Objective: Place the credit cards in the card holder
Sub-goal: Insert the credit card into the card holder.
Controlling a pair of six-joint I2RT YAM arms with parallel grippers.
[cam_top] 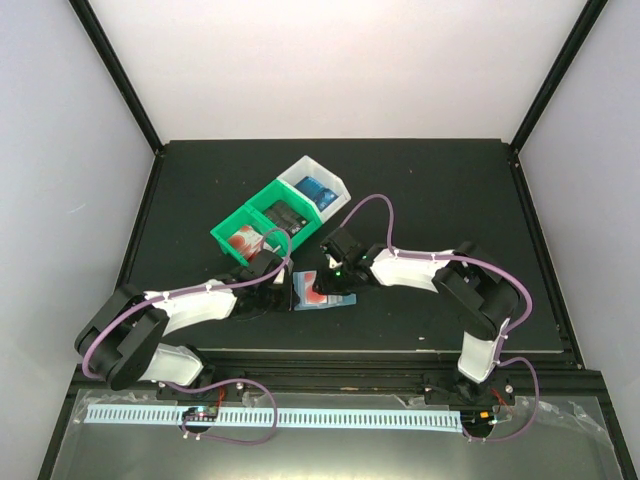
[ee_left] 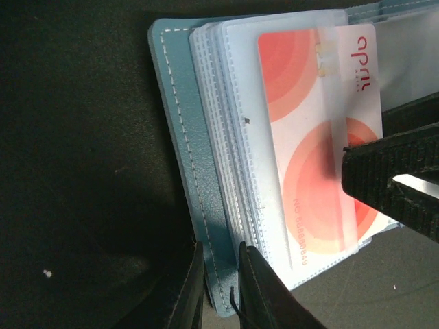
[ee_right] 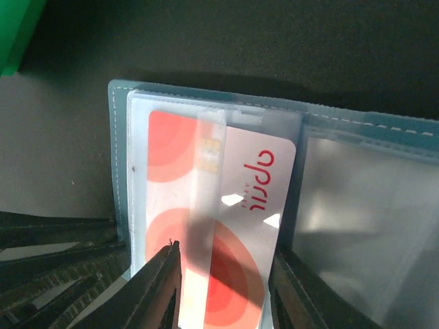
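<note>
The teal-blue card holder [cam_top: 322, 298] lies open on the black table, its clear pockets up. My left gripper [ee_left: 219, 252] is shut on the edge of its teal cover [ee_left: 180, 137]. A red-and-white credit card [ee_right: 230, 205] lies partly slid under a clear pocket, also seen in the left wrist view [ee_left: 322, 157]. My right gripper [ee_right: 225, 252] is partly open over this card. In the top view the left gripper [cam_top: 284, 290] and right gripper [cam_top: 330, 282] meet over the holder.
Behind the holder stand a green bin [cam_top: 262, 226] with red-and-white and black cards and a white bin [cam_top: 316, 188] with blue cards. The right gripper's finger [ee_left: 401, 178] shows in the left wrist view. A raised black rim borders the table.
</note>
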